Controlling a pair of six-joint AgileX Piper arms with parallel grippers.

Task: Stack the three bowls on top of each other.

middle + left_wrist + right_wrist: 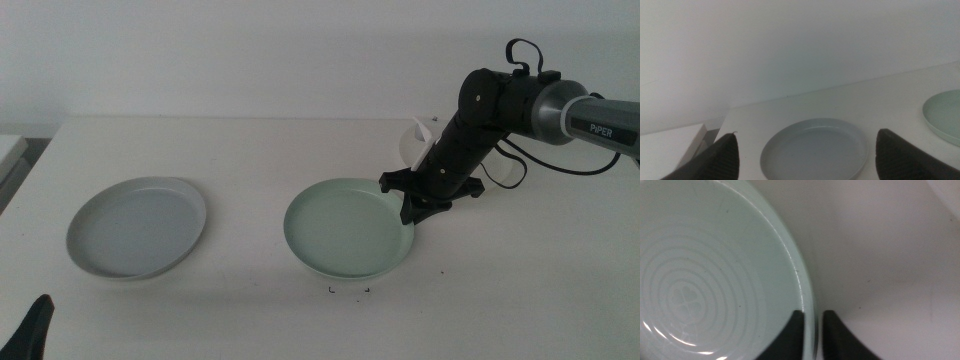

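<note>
At the pale green bowl's [350,229] right rim our right tool [413,212] is straddling the edge, one jaw inside and one outside, pinching it nearly closed. We are judging that the grey bowl [137,226] lies well apart toward the counter's [250,150] left, nearer our left tool [805,155], which is waiting wide open and empty. Only the right wrist view is showing the rim between the jaws; the white bowl [412,145] is peeking out behind the arm.
</note>
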